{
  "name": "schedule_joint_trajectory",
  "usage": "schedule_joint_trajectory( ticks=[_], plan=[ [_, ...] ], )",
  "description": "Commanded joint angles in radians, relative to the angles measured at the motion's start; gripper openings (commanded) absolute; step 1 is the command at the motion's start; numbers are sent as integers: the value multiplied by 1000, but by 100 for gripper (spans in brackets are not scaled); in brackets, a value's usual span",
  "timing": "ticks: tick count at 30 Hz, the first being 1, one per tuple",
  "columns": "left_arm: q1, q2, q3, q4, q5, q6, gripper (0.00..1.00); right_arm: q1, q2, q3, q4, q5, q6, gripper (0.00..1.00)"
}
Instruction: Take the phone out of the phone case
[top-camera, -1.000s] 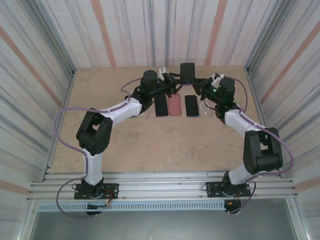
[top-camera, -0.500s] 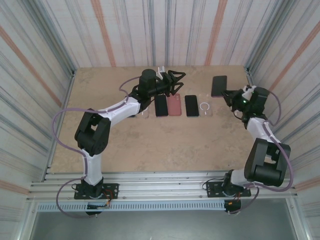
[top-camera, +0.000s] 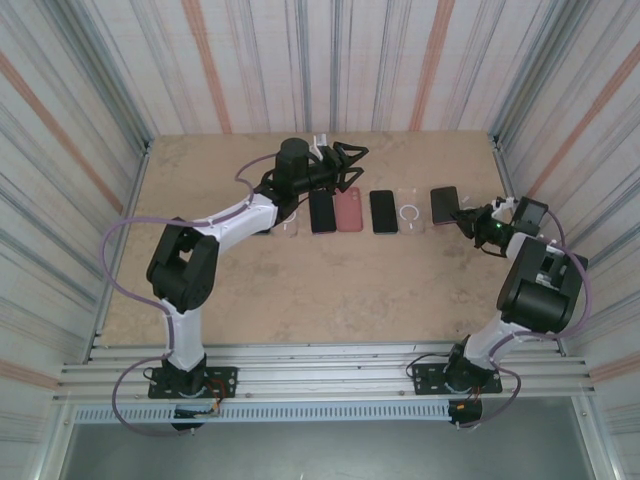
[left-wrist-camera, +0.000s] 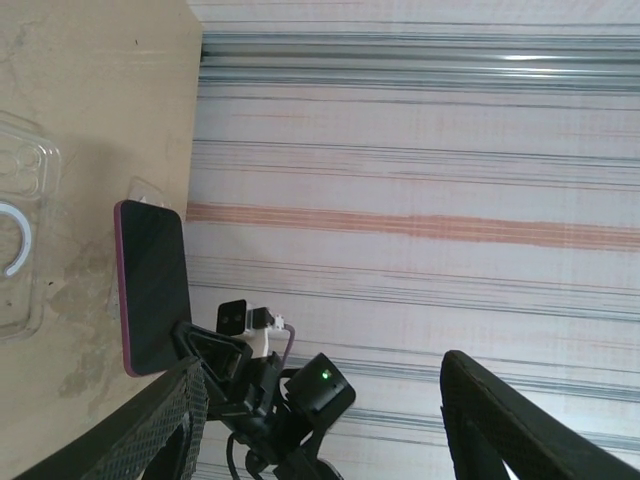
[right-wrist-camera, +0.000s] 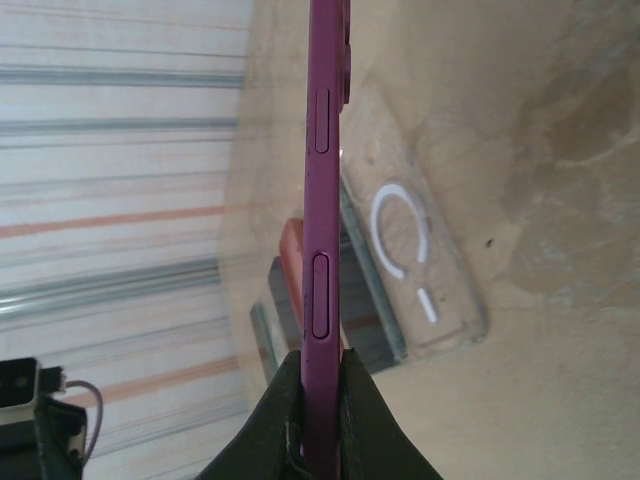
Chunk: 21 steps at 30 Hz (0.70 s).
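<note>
A purple phone (top-camera: 445, 205) is pinched by its near end in my right gripper (top-camera: 463, 214), low over the table's right side. In the right wrist view the phone (right-wrist-camera: 322, 200) runs edge-on, straight up from the shut gripper (right-wrist-camera: 320, 365). Just left of it lies the clear phone case (top-camera: 409, 213) with a white ring, flat and empty, the same case (right-wrist-camera: 415, 260) that sits beyond the phone in the right wrist view. My left gripper (top-camera: 353, 165) hovers open near the back of the table, holding nothing. In the left wrist view the phone (left-wrist-camera: 152, 288) shows beyond its left finger.
A row lies flat mid-table: a black phone (top-camera: 321, 211), a pink one (top-camera: 348, 211), another black one (top-camera: 383, 211), and a second clear case (top-camera: 285, 226) at the left. Striped walls close in three sides, the right wall (top-camera: 570, 130) being near my right arm.
My right arm has swung the phone from the back centre out to the right and down beside the clear case. The left gripper's jaws have widened and it stays near the back.
</note>
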Motion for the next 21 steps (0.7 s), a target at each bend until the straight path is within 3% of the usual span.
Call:
schedule_joint_trajectory(
  ticks=[1,8,10,21],
  plan=[
    [12,-63,-10,-13,27,40,65,-20,42,55,6,-49,-76,0],
    [12,-61,3,-40,40,56,69,-31,145,110,-14,-42,-103,0],
    [12,-60,7,-47,45,57,75,-31,176,119,-14,-39,-101,0],
    [10,-58,40,-144,71,110,77,-18,282,186,6,-39,-70,2]
  ],
)
